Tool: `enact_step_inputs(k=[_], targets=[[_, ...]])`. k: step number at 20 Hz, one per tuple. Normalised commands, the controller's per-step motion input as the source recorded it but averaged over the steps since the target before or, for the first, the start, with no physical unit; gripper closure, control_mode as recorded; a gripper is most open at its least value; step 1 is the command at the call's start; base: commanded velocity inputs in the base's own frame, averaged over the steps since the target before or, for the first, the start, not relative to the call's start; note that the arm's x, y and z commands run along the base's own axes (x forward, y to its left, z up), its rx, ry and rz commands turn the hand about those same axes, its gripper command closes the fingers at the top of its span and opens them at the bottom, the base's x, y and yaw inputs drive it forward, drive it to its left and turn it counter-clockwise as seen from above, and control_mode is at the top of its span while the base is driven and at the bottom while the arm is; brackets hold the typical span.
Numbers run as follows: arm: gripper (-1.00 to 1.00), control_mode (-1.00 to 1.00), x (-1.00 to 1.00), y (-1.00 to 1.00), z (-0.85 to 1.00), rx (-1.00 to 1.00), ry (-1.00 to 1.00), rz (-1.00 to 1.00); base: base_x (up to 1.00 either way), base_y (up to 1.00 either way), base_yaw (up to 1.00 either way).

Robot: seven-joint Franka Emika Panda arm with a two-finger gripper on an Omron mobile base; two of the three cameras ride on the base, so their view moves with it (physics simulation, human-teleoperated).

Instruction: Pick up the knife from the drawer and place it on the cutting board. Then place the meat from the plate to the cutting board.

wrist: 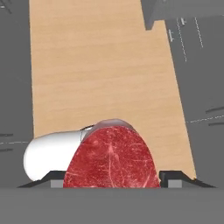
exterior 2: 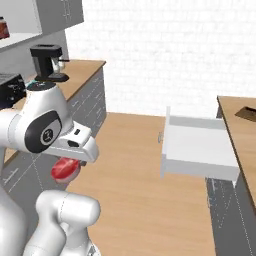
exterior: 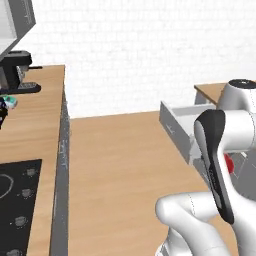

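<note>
My gripper (wrist: 112, 180) is shut on the meat (wrist: 109, 159), a red marbled chunk that sits between the two dark finger tips in the hand view. The meat (exterior 2: 63, 170) hangs under the white hand over the wooden floor, left of the drawer; a bit of the meat (exterior: 229, 162) peeks out behind the arm. The drawer (exterior 2: 197, 146) stands pulled out from the right-hand cabinet, and its white inside looks bare. An edge of the dark cutting board (exterior 2: 247, 114) shows on the right counter. The knife and the plate are out of view.
A black coffee machine (exterior 2: 47, 62) stands on the left counter (exterior: 35, 125), and a black cooktop (exterior: 15, 200) lies nearer on it. Grey cabinet fronts line both sides of the wooden floor (exterior: 125, 165). The open drawer (exterior: 180, 122) juts into the aisle.
</note>
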Motion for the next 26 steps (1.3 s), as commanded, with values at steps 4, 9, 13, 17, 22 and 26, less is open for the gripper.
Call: enact_step_inputs(k=[4, 9, 13, 17, 22, 26], targets=[[1.00, 1.00, 0.00, 0.00, 0.00, 0.00, 0.00, 0.00, 1.00, 0.10, 0.26], [1.00, 1.00, 0.00, 0.00, 0.00, 0.00, 0.00, 0.00, 1.00, 0.09, 0.21], [1.00, 1.00, 0.00, 0.00, 0.00, 0.00, 0.00, 0.00, 1.00, 0.04, 0.18], [1.00, 1.00, 0.00, 0.00, 0.00, 0.00, 0.00, 0.00, 1.00, 0.04, 0.14], [1.00, 1.00, 0.00, 0.00, 0.00, 0.00, 0.00, 0.00, 1.00, 0.01, 0.05], [1.00, 1.00, 0.00, 0.00, 0.00, 0.00, 0.00, 0.00, 1.00, 0.00, 0.00]])
